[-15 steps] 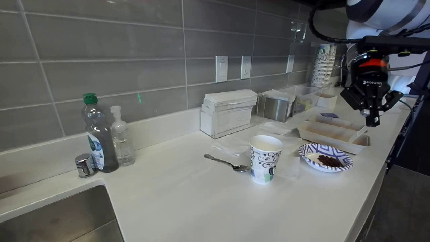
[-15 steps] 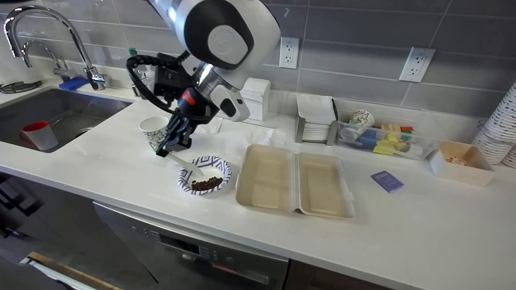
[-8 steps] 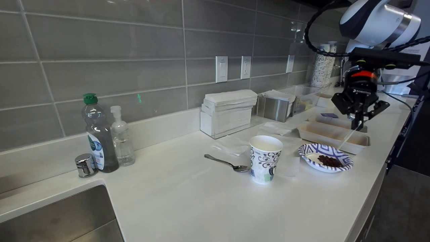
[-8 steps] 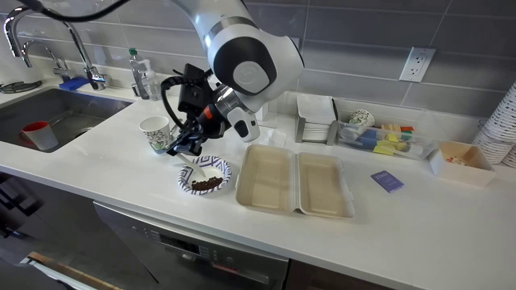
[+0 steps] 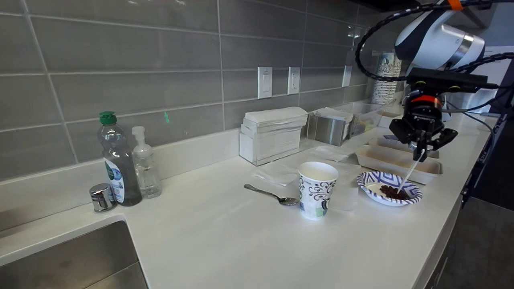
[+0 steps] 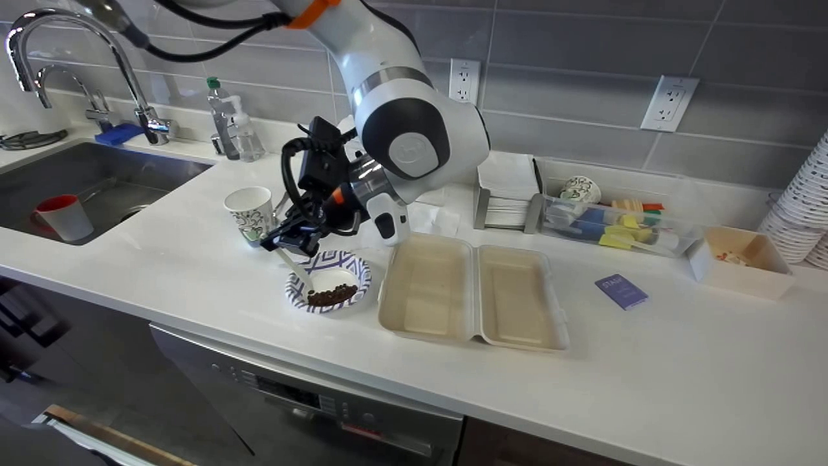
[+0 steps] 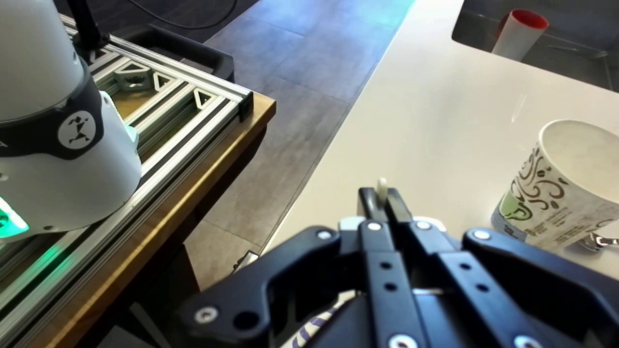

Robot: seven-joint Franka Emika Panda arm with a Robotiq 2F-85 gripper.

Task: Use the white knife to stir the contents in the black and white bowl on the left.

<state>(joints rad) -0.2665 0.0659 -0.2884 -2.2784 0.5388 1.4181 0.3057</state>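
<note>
My gripper [image 7: 382, 199] is shut on the white knife [image 7: 382, 188], whose pale end pokes up between the fingertips in the wrist view. From the jaws the knife [image 5: 408, 175] slants down into the white bowl [image 5: 372, 179], a shallow dish with a purple-blue patterned rim. Small brown pieces [image 6: 333, 296] lie in the bowl [image 6: 343, 259]. The tip of the knife [image 6: 299, 270] is at the edge of these pieces; whether it touches them I cannot tell. In an exterior view the gripper [image 6: 282, 246] hangs above and beside the bowl's rim.
A patterned paper cup [image 5: 317, 192] and a metal spoon [image 5: 270, 195] are on the counter near the bowl. Close beside the bowl lies an open takeout box [image 6: 427, 291]. Napkin stacks [image 5: 277, 134] and a clear bin [image 6: 621, 213] line the wall.
The gripper has come down, holding the knife throughout. The knife's tip has dropped from over the bowl to the brown pieces inside it. The bowl has stayed in place.
</note>
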